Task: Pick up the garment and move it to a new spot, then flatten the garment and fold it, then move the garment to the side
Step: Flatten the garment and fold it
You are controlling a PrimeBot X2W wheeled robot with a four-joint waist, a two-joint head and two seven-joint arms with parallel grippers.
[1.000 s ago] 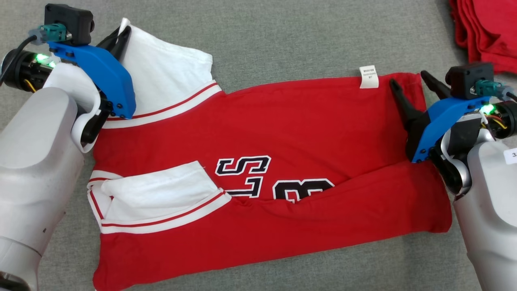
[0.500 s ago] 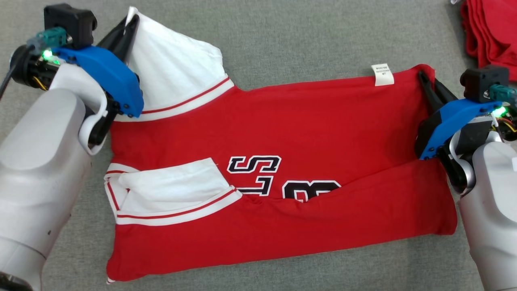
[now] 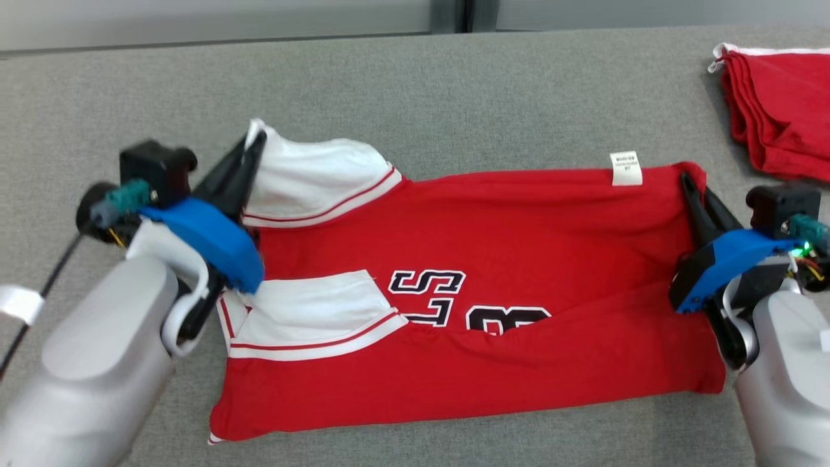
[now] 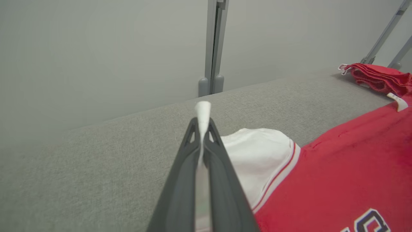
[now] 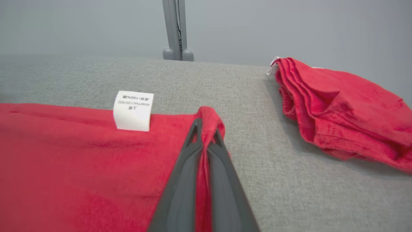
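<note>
Jersey garment of red cloth (image 3: 519, 220), with white red-striped sleeves and black lettering, lies half-folded across frame centre on grey felt surface (image 3: 454, 84); left gripper (image 3: 254, 144) pinches its sleeve at upper left, right gripper (image 3: 688, 185) pinches its hem corner at far right

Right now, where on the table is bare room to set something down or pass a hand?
The widest bare patch is the far strip of table, between the jersey and the back edge, left of the folded red pile. The near strip is narrow. Crowded at both ends, where the left gripper and right gripper pinch the jersey.
</note>
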